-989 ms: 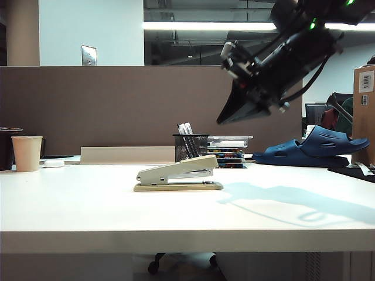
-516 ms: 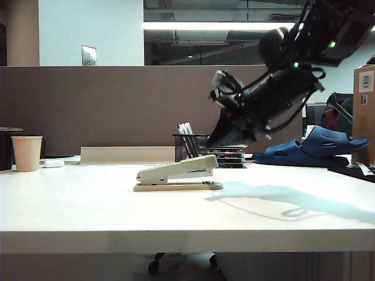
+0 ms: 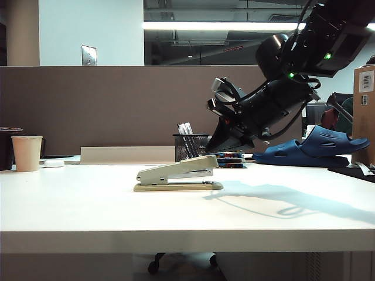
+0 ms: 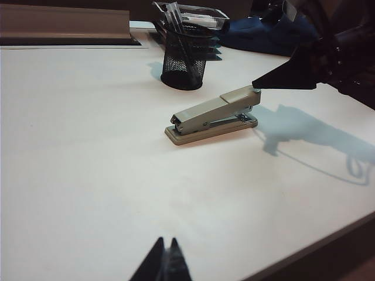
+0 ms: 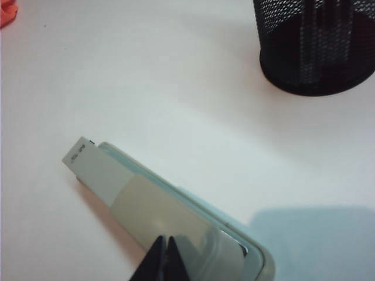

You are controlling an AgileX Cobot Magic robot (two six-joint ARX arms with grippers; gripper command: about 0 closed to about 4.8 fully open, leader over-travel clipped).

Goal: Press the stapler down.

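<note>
One item: stapler (image 3: 177, 174), beige-grey top arm on a tan base, lying on the white table (image 3: 88, 216), roughly midway between the table's left and right edges in the exterior view.
Neighbours: mesh cup (image 3: 190, 147) behind it toward the far edge, apart from it; paper cup (image 3: 27, 153) near the far left corner, well apart.
Long axis: parallel to the near edge of the table, running left to right in the exterior view.
Pointing: low hinged heel toward the left edge; raised front end toward the right edge, top arm standing clear of the base there.
Handling, judged: rigid metal and plastic body, moderately heavy, sprung top arm that resists then yields; flat base likely steady, though the smooth table could let it slide under a slanted push.
Contact spot, judged: no grasp needed; push straight down on the raised front end of the top arm, where leverage is greatest; a push near the heel would do little.
Right gripper (image 5: 164, 259): fingers pressed together to a point, just above or at the raised front end; actual contact cannot be told.
Left gripper (image 4: 166, 261): fingers closed together, empty, hanging over bare table near its near edge, well apart from the stapler.
Step, judged: press not yet made; top arm up.
</note>
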